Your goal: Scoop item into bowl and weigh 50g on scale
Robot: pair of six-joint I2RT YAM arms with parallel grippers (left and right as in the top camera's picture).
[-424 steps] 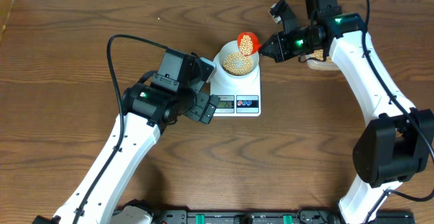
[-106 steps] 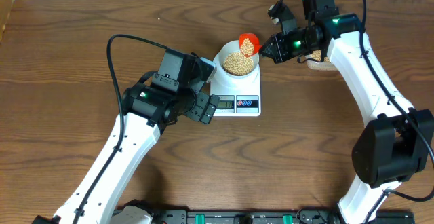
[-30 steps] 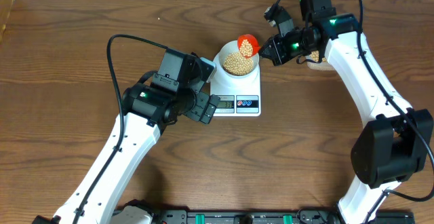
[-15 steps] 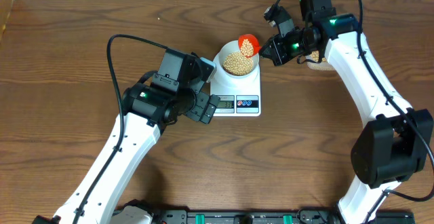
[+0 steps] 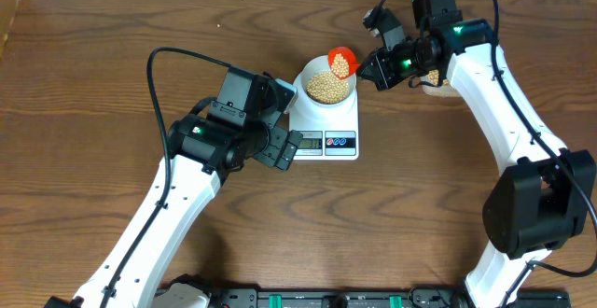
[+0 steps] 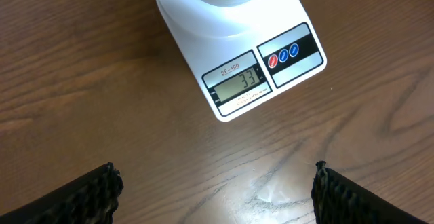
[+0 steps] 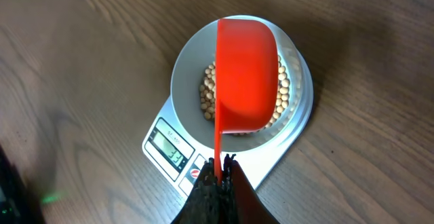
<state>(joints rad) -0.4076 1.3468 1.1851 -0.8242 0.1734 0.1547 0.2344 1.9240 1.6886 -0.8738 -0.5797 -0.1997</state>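
A flat white digital kitchen scale [image 5: 322, 123] lies near the middle of the brown wooden tabletop [image 5: 112, 28], its display edge toward the robot. On its far half sits a small round white bowl [image 5: 303, 84] with small round tan beans [image 5: 324, 87] in it. A red plastic scoop [image 5: 341, 60], also carrying beans, hangs over the bowl's far right rim, its handle running right into the right arm's fingers [image 7: 234, 197]. The left arm's fingers [image 6: 85, 197] stand apart just left of the scale.

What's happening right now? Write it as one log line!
right gripper: shut on red scoop handle | scoop: holding beans over bowl | bowl: on scale | display: 33 | left gripper: open, empty
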